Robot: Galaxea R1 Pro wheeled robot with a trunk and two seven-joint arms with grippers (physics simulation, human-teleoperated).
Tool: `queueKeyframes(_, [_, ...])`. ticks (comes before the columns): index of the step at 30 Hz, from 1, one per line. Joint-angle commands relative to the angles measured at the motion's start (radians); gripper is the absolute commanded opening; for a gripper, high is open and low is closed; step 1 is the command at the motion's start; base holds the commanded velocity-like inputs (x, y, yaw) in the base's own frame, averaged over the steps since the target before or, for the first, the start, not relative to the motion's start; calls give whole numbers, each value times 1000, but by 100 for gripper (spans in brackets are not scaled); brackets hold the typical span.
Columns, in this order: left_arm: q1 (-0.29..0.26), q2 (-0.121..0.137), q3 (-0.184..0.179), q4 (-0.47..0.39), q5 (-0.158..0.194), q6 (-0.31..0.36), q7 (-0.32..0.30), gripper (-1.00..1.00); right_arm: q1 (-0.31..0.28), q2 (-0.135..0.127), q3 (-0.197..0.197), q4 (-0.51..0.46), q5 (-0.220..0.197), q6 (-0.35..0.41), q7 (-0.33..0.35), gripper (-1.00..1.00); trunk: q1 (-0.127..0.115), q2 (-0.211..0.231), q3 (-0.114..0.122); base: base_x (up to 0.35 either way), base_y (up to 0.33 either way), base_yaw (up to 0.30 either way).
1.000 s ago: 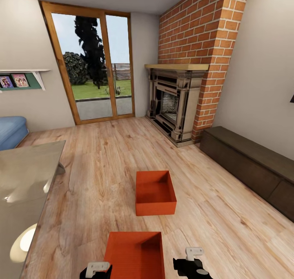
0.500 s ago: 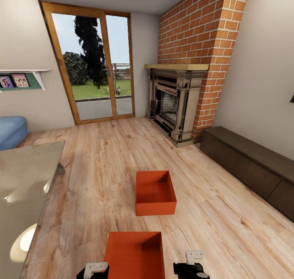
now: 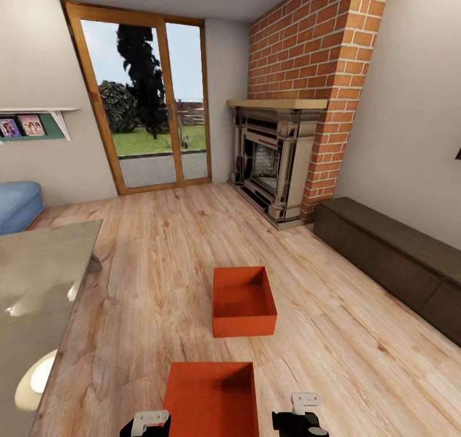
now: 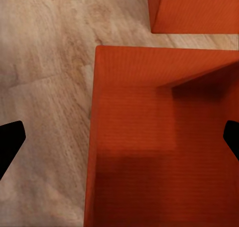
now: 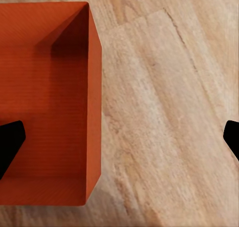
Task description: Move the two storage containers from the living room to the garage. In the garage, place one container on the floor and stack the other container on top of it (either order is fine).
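Living room: wood-plank floor (image 3: 160,264) runs back to the glazed door (image 3: 144,104) and the red-brick fireplace (image 3: 288,117); a dark low cabinet (image 3: 390,258) lines the right wall, and the glass-topped table (image 3: 38,283) sits at the left with a corner of the blue sofa (image 3: 18,203) behind it. Both storage containers lie on the planks, apart, open side up and empty: the far container (image 3: 243,301) mid-floor, the near container (image 3: 211,398) right below the head camera, between the two arms. Left pincer (image 3: 150,420) hangs just outside the near container's left wall; its wrist view looks down over that wall (image 4: 92,152) with one fingertip dark above the planks and the other above the ribbed bottom, so the jaws are spread wide and straddle the wall without touching it. Right pincer (image 3: 302,406) hangs beside the right wall (image 5: 94,102), likewise wide, one finger above the bin interior, one above bare floor. Change over the last second: room view steady; both pincers have crept slightly, the left a little outward and the right a little down. Judgement: final alignment before a two-handed wall grasp; nothing lifted yet, transport to the garage not begun.
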Motion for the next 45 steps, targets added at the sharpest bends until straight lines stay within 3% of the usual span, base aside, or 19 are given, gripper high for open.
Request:
queueKeyframes(1, [-1, 0, 3, 1, 0, -3, -1, 100, -1, 0, 0, 1, 0, -3, -3, 100, 4, -8, -4, 0, 0, 0])
queueKeyframes(7, [-1, 0, 4, 1, 0, -4, -1, 100, -1, 0, 0, 1, 1, -3, -3, 100, 27, -50, -23, 0, 0, 0])
queueKeyframes(18, [-1, 0, 3, 1, 0, -4, -1, 100, -1, 1, 0, 1, 1, -3, -3, 100, 27, -50, -23, 0, 0, 0])
queueKeyframes(45, [-1, 3, 4, 1, 0, -4, -2, 100, -1, 2, 0, 1, 1, -3, -3, 100, 130, -239, -108, 0, 0, 0])
